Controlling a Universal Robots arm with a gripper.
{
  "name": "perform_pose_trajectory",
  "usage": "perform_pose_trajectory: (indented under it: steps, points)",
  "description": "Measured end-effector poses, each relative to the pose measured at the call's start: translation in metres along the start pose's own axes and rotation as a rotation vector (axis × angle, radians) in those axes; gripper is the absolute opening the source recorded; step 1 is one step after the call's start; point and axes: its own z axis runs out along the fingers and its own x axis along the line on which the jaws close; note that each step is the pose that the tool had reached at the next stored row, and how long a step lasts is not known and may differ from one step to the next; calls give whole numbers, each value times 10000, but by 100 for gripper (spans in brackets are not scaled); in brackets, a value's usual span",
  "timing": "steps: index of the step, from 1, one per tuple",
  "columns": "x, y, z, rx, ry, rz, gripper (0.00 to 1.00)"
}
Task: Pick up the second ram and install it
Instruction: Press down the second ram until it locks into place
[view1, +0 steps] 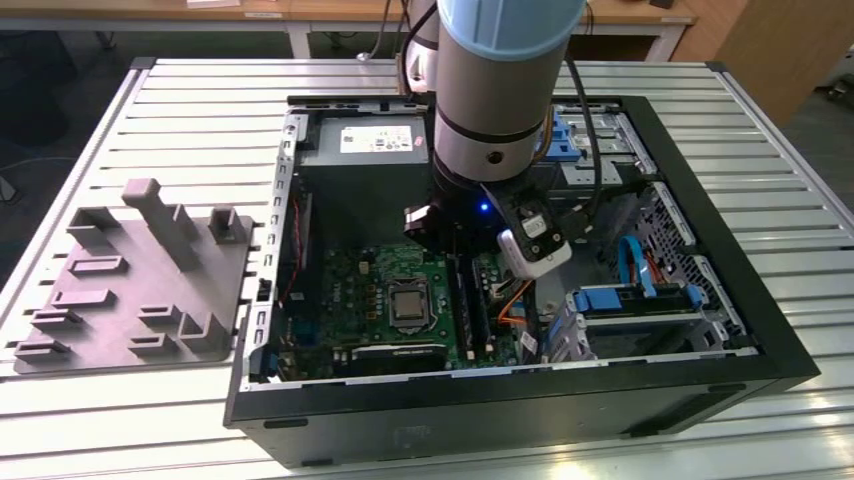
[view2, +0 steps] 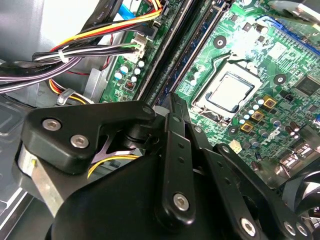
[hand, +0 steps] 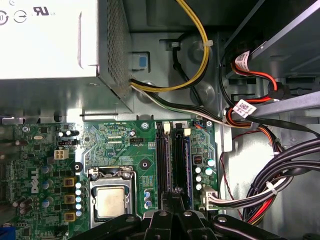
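1. In the exterior view an open computer case (view1: 507, 405) lies on a slatted metal table (view1: 200, 95), filling the centre and the exterior view's right.
2. The arm (view1: 497, 90) comes down from the top centre of that frame into the case, and the gripper (view1: 458, 248) hangs low over the green motherboard (view1: 387, 290), a blue light glowing on its wrist.
3. In the first wrist view the gripper (hand: 176, 192) has its black fingers drawn together with no gap showing between them. Their tip sits at one end of the memory slots.
4. The second ram (hand: 179, 150) stands on edge in the slot directly in line with that tip. It is a long dark strip running away from the gripper, beside a neighbouring slot.
5. The fingers do not pinch the stick's top edge; I cannot tell whether they rest against it.
6. In the second wrist view the gripper (view2: 171, 100) points at the same dark slot lines, with the processor (view2: 230, 92) just beside them in its metal frame.
7. The silver power supply (hand: 47, 40) lies beyond the motherboard, with yellow and black cables (hand: 200, 60) looping from it.
8. A grey plastic block (view1: 134, 285) with slots and upright posts sits on the table at the exterior view's left, close beside the case.
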Motion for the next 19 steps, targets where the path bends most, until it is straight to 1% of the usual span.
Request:
perform_pose_trajectory:
  steps: [6,9,15,19]
  points:
    - [0,1,-1,2,0,0,10]
    - [1,22,2,-8,0,1,10]
    - [7,115,20,-22,1,1,10]
    - [12,196,52,-22,1,1,10]
